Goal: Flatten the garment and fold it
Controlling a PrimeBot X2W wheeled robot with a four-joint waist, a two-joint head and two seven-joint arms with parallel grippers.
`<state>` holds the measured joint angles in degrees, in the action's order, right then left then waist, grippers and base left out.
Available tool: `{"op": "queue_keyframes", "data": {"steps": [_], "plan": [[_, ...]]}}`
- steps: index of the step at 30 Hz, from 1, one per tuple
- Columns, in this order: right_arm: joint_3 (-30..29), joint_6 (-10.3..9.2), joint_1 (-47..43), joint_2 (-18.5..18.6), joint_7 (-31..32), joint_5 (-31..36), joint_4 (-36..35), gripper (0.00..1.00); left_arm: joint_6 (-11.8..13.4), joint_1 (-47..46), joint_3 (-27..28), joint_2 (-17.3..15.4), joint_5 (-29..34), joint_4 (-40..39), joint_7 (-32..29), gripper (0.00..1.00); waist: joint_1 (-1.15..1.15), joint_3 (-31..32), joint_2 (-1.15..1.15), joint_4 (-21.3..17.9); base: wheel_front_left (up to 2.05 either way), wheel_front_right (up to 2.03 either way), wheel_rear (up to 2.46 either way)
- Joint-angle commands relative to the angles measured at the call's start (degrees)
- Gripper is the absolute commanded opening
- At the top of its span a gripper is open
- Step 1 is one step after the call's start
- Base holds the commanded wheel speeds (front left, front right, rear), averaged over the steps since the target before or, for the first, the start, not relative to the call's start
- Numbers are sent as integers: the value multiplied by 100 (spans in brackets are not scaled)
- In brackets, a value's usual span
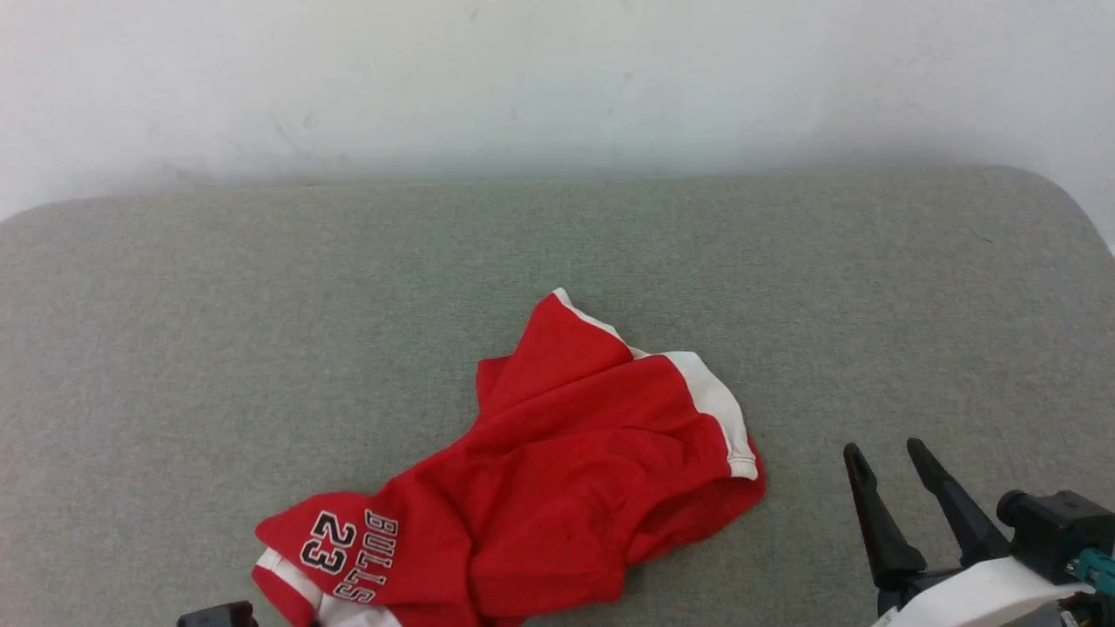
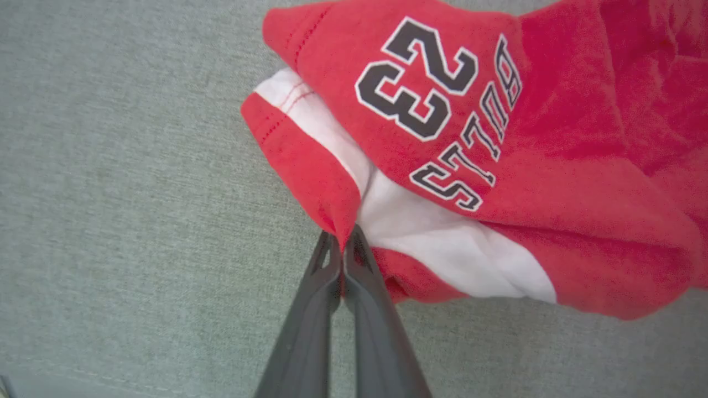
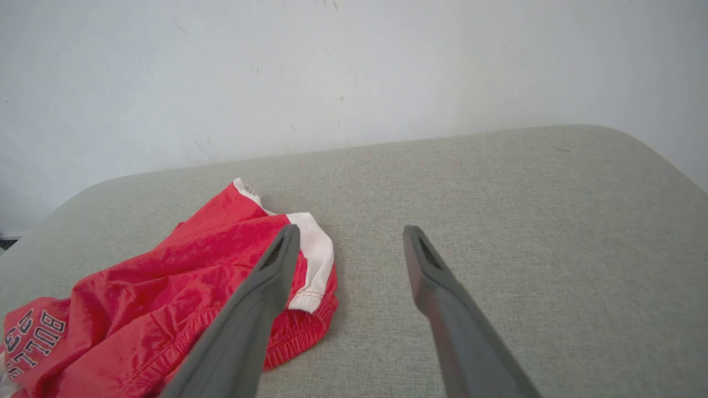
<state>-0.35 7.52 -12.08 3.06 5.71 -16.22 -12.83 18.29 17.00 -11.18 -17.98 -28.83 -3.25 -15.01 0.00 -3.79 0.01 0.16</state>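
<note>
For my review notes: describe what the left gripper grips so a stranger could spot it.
On the grey-green upholstered surface lies a red garment. The left gripper is shut on its red hem fold, beside the white stripe under the "23" print.

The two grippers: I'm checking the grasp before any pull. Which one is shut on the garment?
The left gripper, pinching the garment at its red hem near the 23 print; the right gripper stands open, apart from the cloth.

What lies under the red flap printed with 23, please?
A white stripe band of the same garment shows beneath it, over the grey cushion; anything further under is covered.
</note>
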Motion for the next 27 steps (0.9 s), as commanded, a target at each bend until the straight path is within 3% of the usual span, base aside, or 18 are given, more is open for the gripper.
{"op": "queue_keyframes", "data": {"steps": [1, 2, 15, 27], "plan": [[10, -3, -53, -18, 35, 1, 11, 100, 14, -30, 21, 73, -52, -88, 63, 89, 0, 12, -1, 84, 0, 0, 0], [28, -3, -58, -18, 61, 8, 18, 100, -1, -49, 14, 107, -58, -142, 132, 100, 0, 18, -1, 104, 0, 0, 0], [894, -3, -122, 29, 921, -281, 394, 100, -470, -812, -173, 9, 778, -436, 2193, 100, 0, 224, -1, 220, 0, 0, 0], [1799, -3, 1123, 115, 1014, -1086, 2285, 100, -588, -1129, -462, 169, 905, -275, 2521, 100, 0, 154, -1, 525, 0, 0, 0]]}}
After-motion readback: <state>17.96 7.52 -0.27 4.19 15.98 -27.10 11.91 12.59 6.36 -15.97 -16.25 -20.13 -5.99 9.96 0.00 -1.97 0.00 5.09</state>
